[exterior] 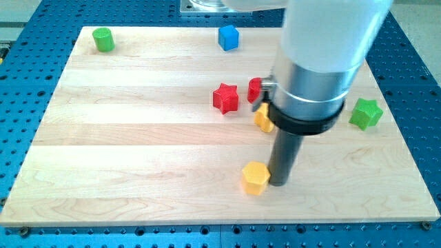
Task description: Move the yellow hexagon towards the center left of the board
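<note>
The yellow hexagon (255, 178) lies on the wooden board (138, 151), below centre and a little to the view's right. My tip (279, 182) rests on the board right next to the hexagon's right side, touching or nearly touching it. A second yellow block (262, 119), partly hidden by the arm, lies above the hexagon.
A red star (225, 98) sits near the board's centre. A red block (255, 89) is partly hidden behind the arm. A green star (365, 114) is at the right, a green cylinder (103, 39) at the top left, a blue cube (228, 37) at the top.
</note>
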Controlling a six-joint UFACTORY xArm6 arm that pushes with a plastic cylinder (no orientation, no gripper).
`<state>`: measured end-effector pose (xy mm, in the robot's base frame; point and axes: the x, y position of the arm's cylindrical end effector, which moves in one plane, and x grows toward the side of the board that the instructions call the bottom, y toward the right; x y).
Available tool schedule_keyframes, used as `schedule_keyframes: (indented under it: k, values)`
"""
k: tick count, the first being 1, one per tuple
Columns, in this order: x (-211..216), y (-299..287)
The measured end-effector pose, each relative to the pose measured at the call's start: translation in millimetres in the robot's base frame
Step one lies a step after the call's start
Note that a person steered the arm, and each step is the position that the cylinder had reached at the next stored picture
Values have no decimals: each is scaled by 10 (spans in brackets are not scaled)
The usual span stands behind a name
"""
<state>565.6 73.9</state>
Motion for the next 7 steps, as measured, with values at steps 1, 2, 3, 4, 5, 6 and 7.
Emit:
schedule_keyframes:
  k: [1,2,3,4,5,6,7]
  values:
    - [0,-297]
    - [0,-498]
    - [99,-309]
    - [363,-293]
    - [369,-546]
    - [165,-1067]
    - [-101,-1469]
